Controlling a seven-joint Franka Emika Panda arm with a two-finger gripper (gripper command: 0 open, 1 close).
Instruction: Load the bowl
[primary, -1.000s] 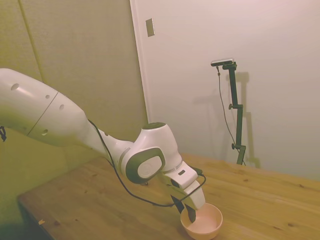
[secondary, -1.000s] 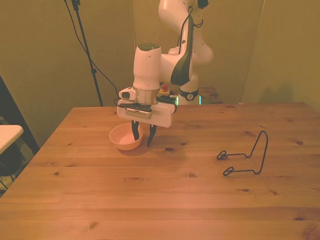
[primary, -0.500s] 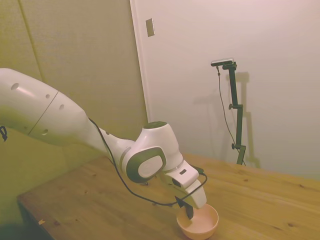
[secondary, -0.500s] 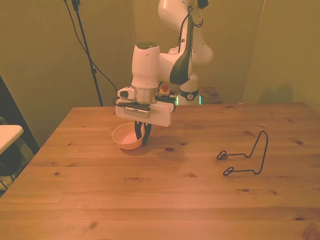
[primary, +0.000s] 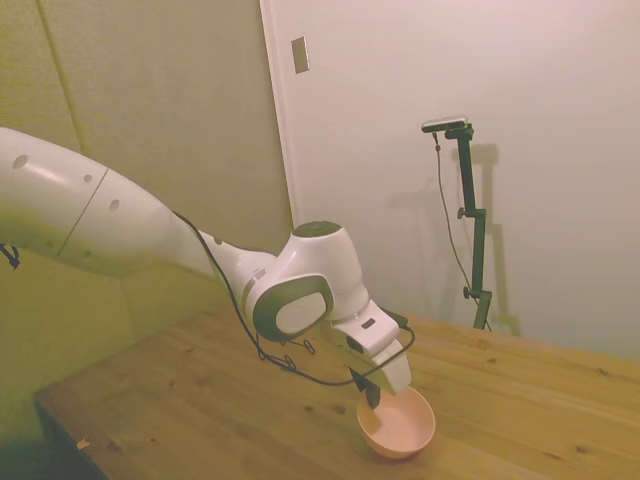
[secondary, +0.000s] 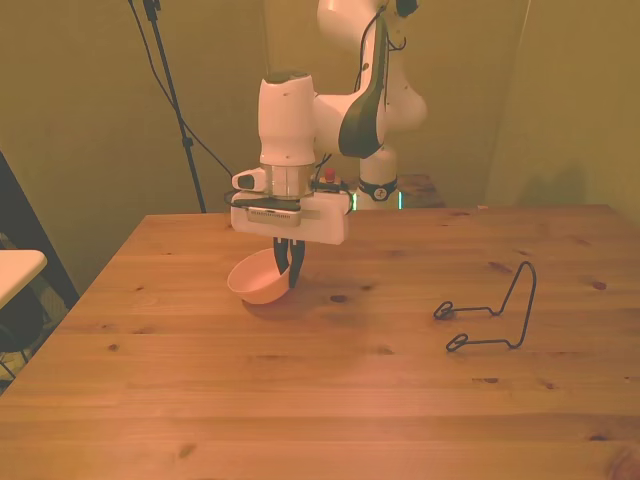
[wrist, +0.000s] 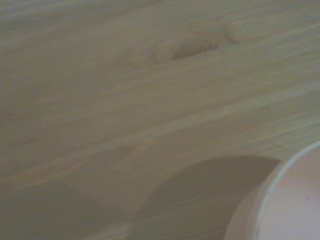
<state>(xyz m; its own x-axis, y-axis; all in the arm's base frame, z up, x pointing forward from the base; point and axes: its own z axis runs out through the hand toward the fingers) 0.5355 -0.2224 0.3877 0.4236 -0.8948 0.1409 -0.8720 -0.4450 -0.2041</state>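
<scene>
front view | bowl (secondary: 258, 282) now lifted off table (secondary: 320, 400), tilted | jaws gripping its rim

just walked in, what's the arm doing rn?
The white Franka arm's gripper is shut on the rim of the pink bowl, on the side toward the front view's right. The bowl hangs tilted just above the wooden table, with its shadow showing underneath in the wrist view. A black wire stand sits on the table off to the front view's right, untouched. Nothing is visible inside the bowl.
</scene>
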